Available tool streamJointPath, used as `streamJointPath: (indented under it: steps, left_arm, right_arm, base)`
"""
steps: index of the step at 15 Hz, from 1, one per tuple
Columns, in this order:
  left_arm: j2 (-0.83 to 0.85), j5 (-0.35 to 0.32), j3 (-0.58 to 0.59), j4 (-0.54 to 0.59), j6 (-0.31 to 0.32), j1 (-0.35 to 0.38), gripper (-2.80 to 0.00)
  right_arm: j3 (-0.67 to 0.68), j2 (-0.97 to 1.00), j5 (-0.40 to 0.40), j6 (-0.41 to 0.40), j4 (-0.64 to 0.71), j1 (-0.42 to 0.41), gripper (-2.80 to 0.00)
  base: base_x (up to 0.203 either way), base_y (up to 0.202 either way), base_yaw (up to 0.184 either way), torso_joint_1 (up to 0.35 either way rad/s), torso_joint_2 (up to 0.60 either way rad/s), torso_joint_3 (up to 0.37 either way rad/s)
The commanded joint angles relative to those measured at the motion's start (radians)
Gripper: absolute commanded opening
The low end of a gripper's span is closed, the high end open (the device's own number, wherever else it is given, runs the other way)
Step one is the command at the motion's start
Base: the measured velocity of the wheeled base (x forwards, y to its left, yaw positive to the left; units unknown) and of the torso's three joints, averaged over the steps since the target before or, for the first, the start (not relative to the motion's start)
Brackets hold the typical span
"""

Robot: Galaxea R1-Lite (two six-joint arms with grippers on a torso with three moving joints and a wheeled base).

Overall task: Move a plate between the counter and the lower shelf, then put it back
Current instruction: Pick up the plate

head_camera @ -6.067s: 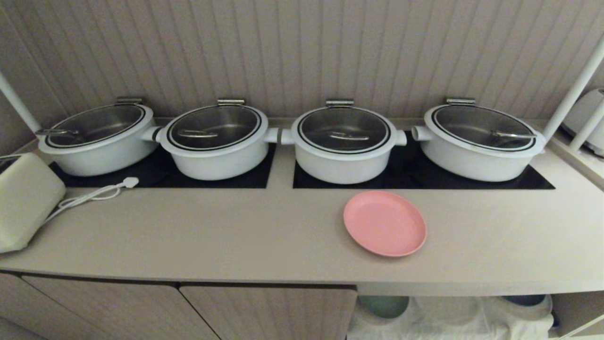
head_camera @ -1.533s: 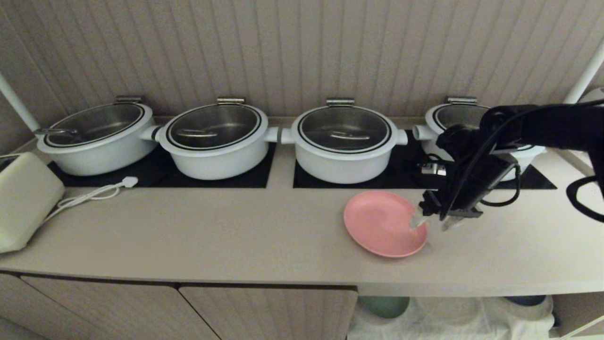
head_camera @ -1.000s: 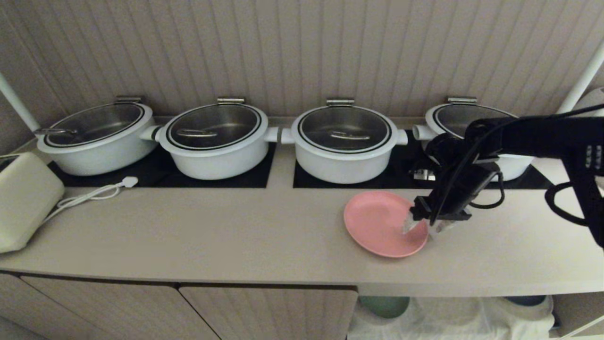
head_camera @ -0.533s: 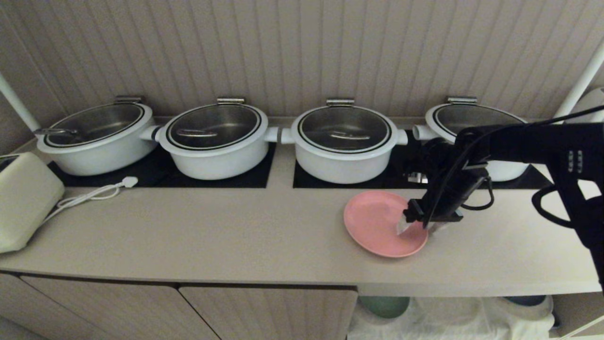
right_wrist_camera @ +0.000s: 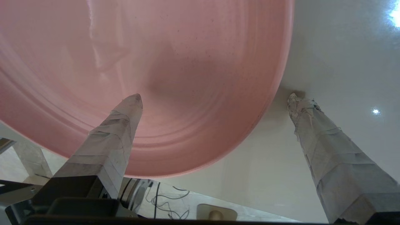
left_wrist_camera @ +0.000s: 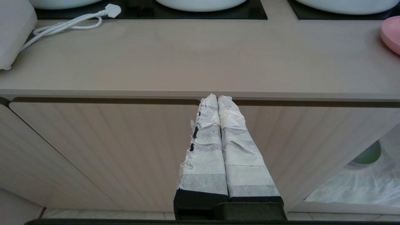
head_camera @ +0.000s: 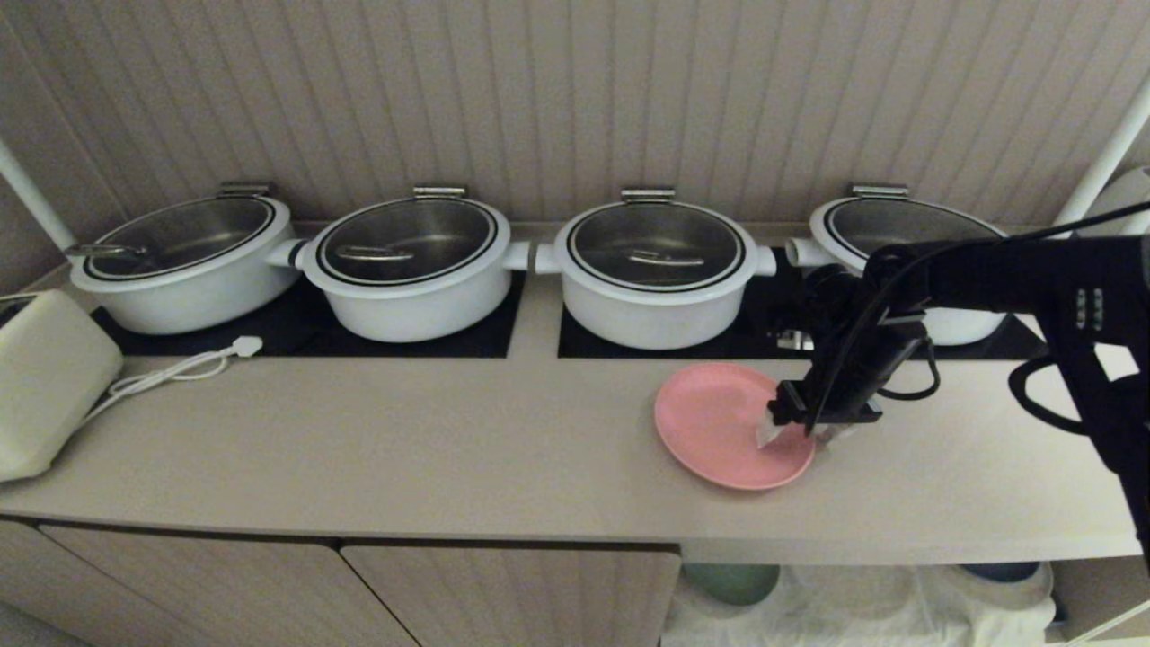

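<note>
The salmon-pink plate [head_camera: 719,422] lies flat on the beige counter [head_camera: 449,449], in front of the third white pot. My right gripper [head_camera: 800,438] points down at the plate's right rim and is open. It straddles that rim: one taped finger [right_wrist_camera: 125,115] is over the plate's inside [right_wrist_camera: 187,62], the other [right_wrist_camera: 315,125] is on the counter just outside. Nothing is held. My left gripper [left_wrist_camera: 217,98] is shut and empty, parked higher than the counter top, out in front of the counter. The lower shelf [head_camera: 853,602] with its white cloth shows under the counter at the right.
Several white lidded pots [head_camera: 656,270] stand on black hob panels [head_camera: 431,346] behind the plate. A pale appliance [head_camera: 45,386] with a white cord [head_camera: 180,368] sits at the counter's left end. A green plate [head_camera: 729,580] and a dark dish [head_camera: 997,571] lie on the shelf.
The right arm has come in from the right and sunk over the plate's right rim, shifting slightly left before coming to a stop. The plate and the left arm have not moved.
</note>
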Motion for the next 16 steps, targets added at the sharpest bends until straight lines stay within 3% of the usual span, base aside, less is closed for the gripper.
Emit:
streamJointPath:
  steps: [1,4,16]
  left_arm:
    - [0.000,0.000,0.001,0.000,-0.001,0.000,-2.80]
    - [0.000,0.000,0.000,0.000,-0.001,0.000,-2.80]
    - [0.000,0.000,0.000,0.000,-0.001,0.000,-2.80]
  right_arm:
    - [-0.001,0.000,0.001,0.013,0.004,-0.001,0.00]
    - [-0.001,0.001,0.001,0.057,-0.008,-0.001,0.00]
    - [-0.001,0.007,0.003,0.057,-0.006,0.001,0.00]
  base:
    - [0.000,0.000,0.000,0.000,0.00,0.000]
    - [0.000,0.000,0.000,0.000,0.00,0.000]
    - [0.000,0.000,0.000,0.000,0.00,0.000]
